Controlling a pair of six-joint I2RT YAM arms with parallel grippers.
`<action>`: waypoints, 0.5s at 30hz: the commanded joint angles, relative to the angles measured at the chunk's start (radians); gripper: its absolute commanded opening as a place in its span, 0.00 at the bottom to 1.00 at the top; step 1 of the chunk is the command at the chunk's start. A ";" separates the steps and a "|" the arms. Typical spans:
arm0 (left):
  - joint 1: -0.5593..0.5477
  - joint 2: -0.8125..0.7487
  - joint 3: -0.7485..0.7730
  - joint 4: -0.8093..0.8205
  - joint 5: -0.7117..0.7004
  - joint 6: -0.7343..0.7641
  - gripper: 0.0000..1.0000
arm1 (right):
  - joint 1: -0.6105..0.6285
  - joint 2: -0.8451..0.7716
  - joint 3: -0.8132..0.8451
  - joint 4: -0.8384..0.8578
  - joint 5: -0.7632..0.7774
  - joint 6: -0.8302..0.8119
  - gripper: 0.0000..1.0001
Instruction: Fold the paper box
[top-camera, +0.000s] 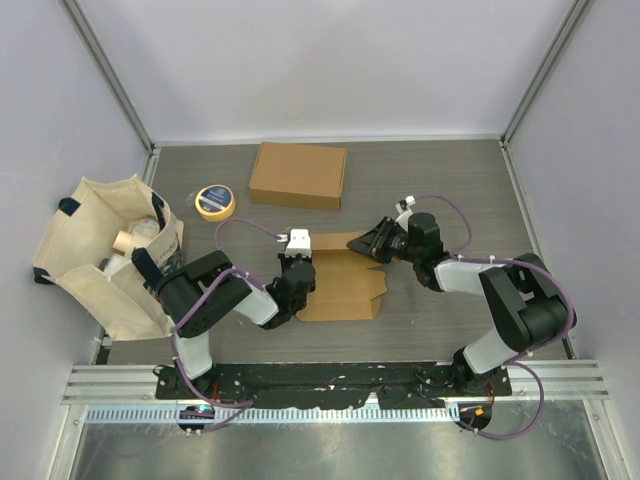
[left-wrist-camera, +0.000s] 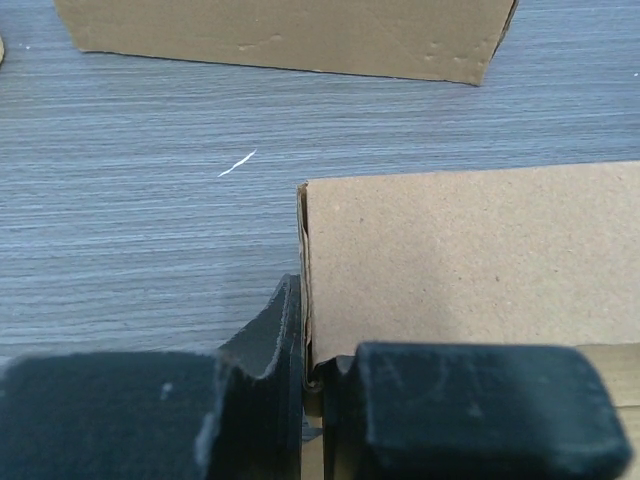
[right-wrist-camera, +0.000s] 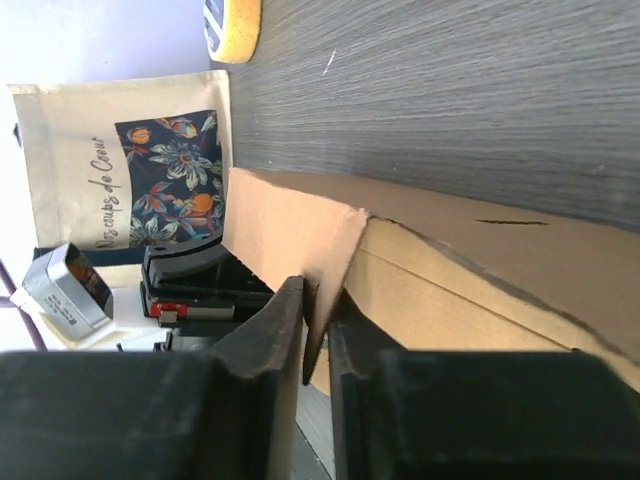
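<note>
The paper box (top-camera: 345, 285) is recorded as a partly opened cardboard blank lying at mid-table, just beyond the arm bases, its long axis judged to run left to right. It is held at the left end. The left gripper (top-camera: 297, 260) is closed on its left edge and the right gripper (top-camera: 368, 244) is partly open around a flap at its far right corner, so the blank lies between the two and neither arm is the nearer. The coming fold is judged to turn on that span, with the left edge held still while the right gripper works the right flap. Jaw contact cannot be confirmed from the overhead camera. In the left wrist view the fingers (left-wrist-camera: 265, 345) are seen pinched on a doubled card edge, with the panel lying to their right. In the right wrist view the flap (right-wrist-camera: 290, 230) appears raised off the table (right-wrist-camera: 480, 90) and between the fingers, with a crease beside it; that lift is not evident overhead. A closed box (top-camera: 298, 175) is noted well apart on the far side, a tape roll (top-camera: 214, 201) to its left, and a tote bag (top-camera: 105, 255) at the left edge.
</note>
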 joint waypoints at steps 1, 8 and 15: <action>-0.006 -0.029 -0.018 -0.050 -0.022 -0.073 0.00 | -0.015 -0.027 -0.074 0.219 0.055 0.058 0.35; -0.006 -0.021 -0.022 -0.048 -0.025 -0.100 0.00 | -0.033 -0.346 -0.137 -0.288 0.240 -0.341 0.80; -0.006 -0.024 -0.020 -0.053 -0.024 -0.092 0.00 | 0.037 -0.579 -0.265 -0.417 0.529 -0.372 0.46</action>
